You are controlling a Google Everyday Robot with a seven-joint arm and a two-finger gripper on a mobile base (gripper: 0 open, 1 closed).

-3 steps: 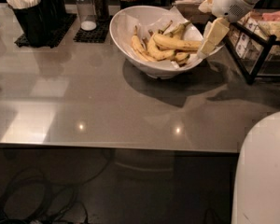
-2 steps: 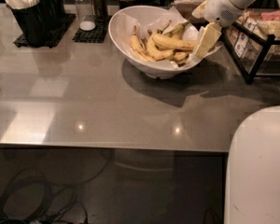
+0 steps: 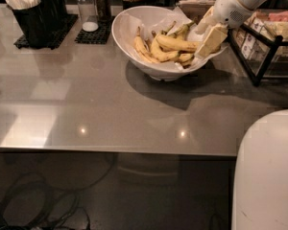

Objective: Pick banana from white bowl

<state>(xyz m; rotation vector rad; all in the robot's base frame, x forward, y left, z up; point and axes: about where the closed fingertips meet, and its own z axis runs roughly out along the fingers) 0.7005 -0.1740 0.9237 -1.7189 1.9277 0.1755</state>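
Several bananas are lying heaped in the bowl on the tabletop. The longest banana is sitting on top, so I am hanging my pincer over the rim beside its end. It is partly spread, not pressed together.

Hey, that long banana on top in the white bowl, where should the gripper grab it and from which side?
Probably take the banana at its middle, across its narrow width, from above: it lies nearly level atop the pile in the white bowl, sides exposed. The gripper is at the bowl's right rim, by the banana's right end.
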